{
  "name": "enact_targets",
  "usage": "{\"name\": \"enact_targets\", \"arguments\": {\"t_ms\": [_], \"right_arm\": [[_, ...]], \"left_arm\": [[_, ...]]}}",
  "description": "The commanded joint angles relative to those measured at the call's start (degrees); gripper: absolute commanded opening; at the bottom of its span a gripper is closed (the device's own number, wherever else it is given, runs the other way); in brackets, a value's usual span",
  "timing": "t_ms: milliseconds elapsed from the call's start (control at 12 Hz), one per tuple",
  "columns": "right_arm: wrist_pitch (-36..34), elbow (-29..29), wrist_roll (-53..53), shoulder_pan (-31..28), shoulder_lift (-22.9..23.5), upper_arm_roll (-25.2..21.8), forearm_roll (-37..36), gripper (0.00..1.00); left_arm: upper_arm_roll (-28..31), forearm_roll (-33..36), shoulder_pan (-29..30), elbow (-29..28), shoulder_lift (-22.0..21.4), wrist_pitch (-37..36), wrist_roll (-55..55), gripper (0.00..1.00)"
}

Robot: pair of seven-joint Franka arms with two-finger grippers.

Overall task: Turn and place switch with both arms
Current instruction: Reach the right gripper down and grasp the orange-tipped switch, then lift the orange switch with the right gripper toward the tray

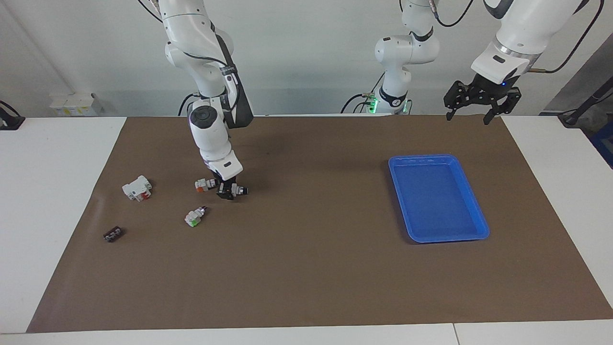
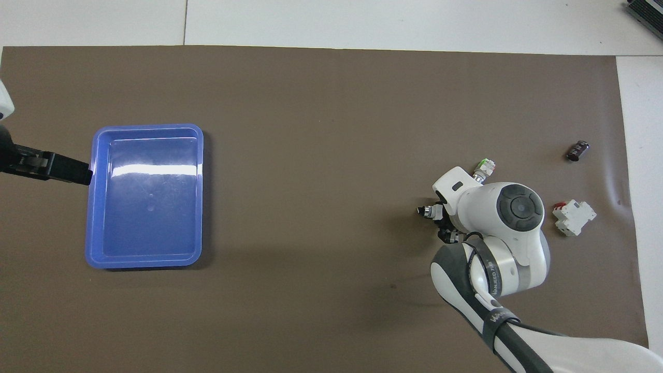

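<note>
My right gripper (image 1: 229,190) is down at the brown mat, closing on the switch (image 1: 240,190). Only the switch's white body end and black, silver-ringed knob stick out of the jaws toward the left arm's end of the table. From overhead that arm's wrist covers the gripper, and just the knob of the switch (image 2: 425,211) peeks out. My left gripper (image 1: 474,103) waits open in the air over the mat's edge at the left arm's end, and it enters the overhead view as the left gripper (image 2: 77,173) beside the blue tray.
A second white switch with an orange block (image 1: 203,184) lies right beside the right gripper. A green-block switch (image 1: 194,218), a white block with red marks (image 1: 137,188) and a small dark part (image 1: 113,234) lie nearby. The blue tray (image 1: 471,231) sits toward the left arm's end.
</note>
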Motion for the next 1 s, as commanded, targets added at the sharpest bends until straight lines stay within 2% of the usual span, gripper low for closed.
{"name": "enact_targets", "arguments": {"t_ms": [0,250,333,583,917], "right_arm": [[1.7,-0.5,0.9,0.1,1.0,0.0,1.3,0.00],[-3.1,2.0,-5.1,0.6,0.7,0.7,1.8,0.00],[-5.0,3.7,-5.3,0.6,0.1,2.5,4.4,0.00],[-11.1,10.1,-7.9,0.6,-1.0,6.8,16.6,0.00],[-12.0,15.0,-7.2,0.8,-3.1,12.5,30.2,0.00]], "left_arm": [[-0.3,1.0,0.4,-2.1,-1.8,0.2,0.2,1.00],[-0.3,1.0,0.5,-2.1,-1.8,0.1,0.3,1.00],[-0.3,1.0,0.4,-2.1,-1.8,0.2,0.2,1.00],[-0.3,1.0,0.4,-2.1,-1.8,0.6,0.3,1.00],[-0.3,1.0,0.5,-2.1,-1.8,0.2,0.3,1.00]]}}
